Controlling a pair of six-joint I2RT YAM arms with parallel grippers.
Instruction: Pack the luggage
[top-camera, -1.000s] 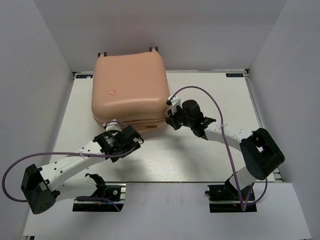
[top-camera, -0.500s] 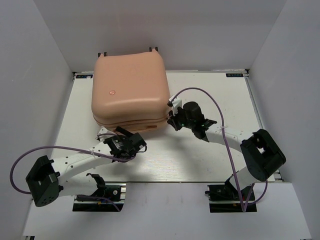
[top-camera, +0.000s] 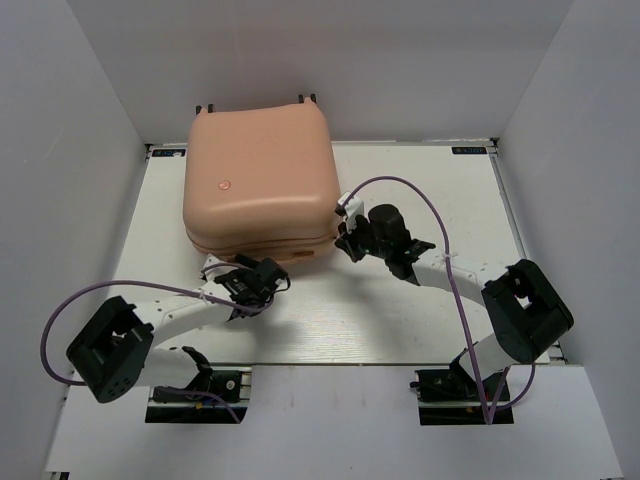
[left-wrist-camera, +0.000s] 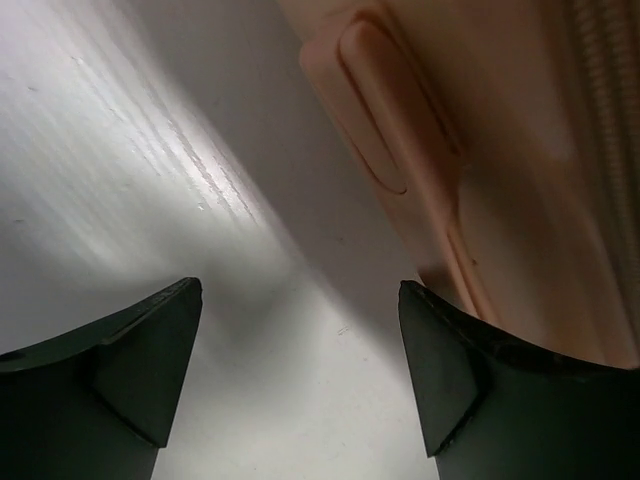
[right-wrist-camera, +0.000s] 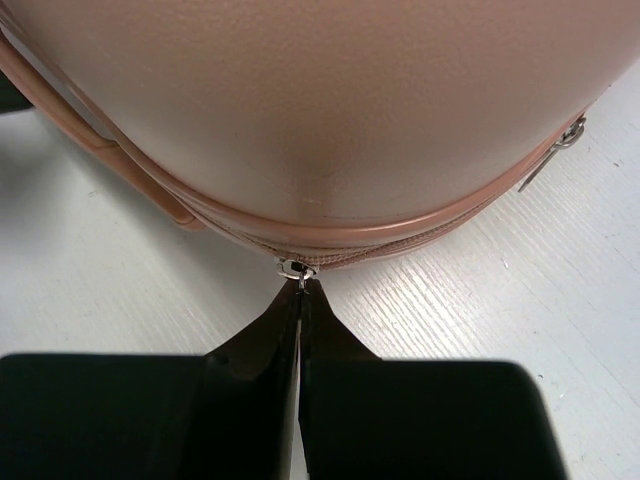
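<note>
The luggage (top-camera: 258, 170) is a pale pink hard-shell suitcase lying closed at the back left of the white table (top-camera: 420, 300). My right gripper (top-camera: 343, 240) is at its near right corner. In the right wrist view the right gripper (right-wrist-camera: 302, 290) is shut on the small metal zipper pull (right-wrist-camera: 298, 270) at the luggage's (right-wrist-camera: 320, 90) seam. My left gripper (top-camera: 268, 270) sits low at the luggage's front edge. It stands open (left-wrist-camera: 300, 288) over bare table, with the luggage's side (left-wrist-camera: 470, 150) and recessed handle (left-wrist-camera: 375, 110) just beyond its right finger.
A second zipper pull (right-wrist-camera: 560, 145) hangs from the seam further round to the right. White walls enclose the table on three sides. The purple cables (top-camera: 420, 195) loop over each arm.
The left arm has folded its elbow in, and its gripper has moved lower at the luggage's front edge with the jaws slightly narrower. The right gripper has stayed on the zipper pull.
</note>
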